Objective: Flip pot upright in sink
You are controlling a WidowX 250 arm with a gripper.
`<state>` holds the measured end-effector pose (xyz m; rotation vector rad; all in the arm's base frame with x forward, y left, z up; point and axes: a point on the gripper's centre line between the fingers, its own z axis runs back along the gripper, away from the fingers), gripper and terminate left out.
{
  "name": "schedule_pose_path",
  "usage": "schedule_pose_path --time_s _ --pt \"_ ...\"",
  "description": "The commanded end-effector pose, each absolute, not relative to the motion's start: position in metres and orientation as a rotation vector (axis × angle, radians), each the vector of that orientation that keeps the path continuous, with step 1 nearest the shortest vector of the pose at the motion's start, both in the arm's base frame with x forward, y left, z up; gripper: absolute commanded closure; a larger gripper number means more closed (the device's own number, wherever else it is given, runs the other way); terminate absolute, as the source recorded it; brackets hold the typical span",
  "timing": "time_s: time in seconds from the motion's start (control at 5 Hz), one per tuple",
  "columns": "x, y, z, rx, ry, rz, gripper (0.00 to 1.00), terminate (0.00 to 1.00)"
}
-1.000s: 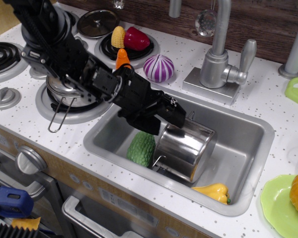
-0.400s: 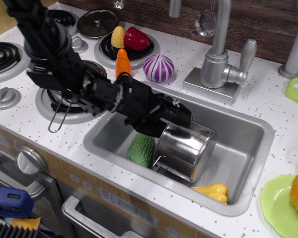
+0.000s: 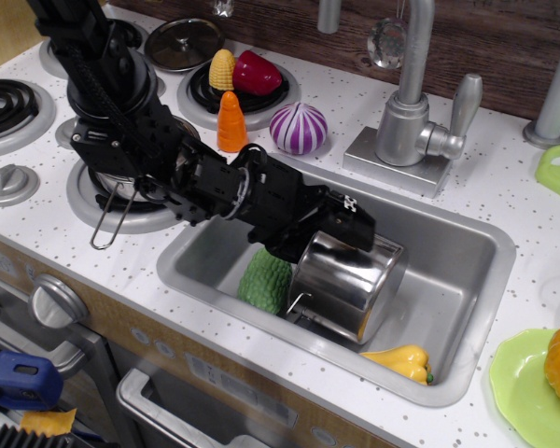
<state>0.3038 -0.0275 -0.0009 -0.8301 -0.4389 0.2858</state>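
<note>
The shiny steel pot point(image 3: 343, 283) lies tilted on its side in the grey sink point(image 3: 467, 280), leaning against a green bumpy vegetable point(image 3: 264, 280). Its base faces down and to the right, and its thin wire handle point(image 3: 297, 304) points to the front left. My black gripper point(image 3: 352, 221) reaches in from the upper left and sits right at the pot's upper left edge. Its fingertips merge with the dark arm and the pot's reflections, so I cannot tell whether they are open or closed on the pot.
A yellow pepper point(image 3: 401, 360) lies at the sink's front right. The faucet point(image 3: 409, 112) stands behind the sink. A purple onion point(image 3: 297, 128) and a carrot point(image 3: 230, 121) sit at the back left. A wider pot's long wire handle point(image 3: 110, 222) sticks out under my arm. A green plate point(image 3: 523, 378) is at the right.
My arm has pushed further right and down along the sink, so the gripper now sits closer over the pot's upper edge. The pot has not moved.
</note>
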Motion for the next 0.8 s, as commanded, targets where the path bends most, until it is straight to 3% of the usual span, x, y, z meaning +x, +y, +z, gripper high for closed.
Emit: schedule_pose_path --time_s 0.0,0.4,0.6 --pt "0.310 -0.030 0.012 -0.811 -0.505 0.253 1.00 0.00" --pt "0.310 -0.027 0.016 -0.761 -0.499 0.235 1.00 0.00" --pt "0.314 -0.017 0.027 -0.649 -0.433 0.178 1.00 0.00"
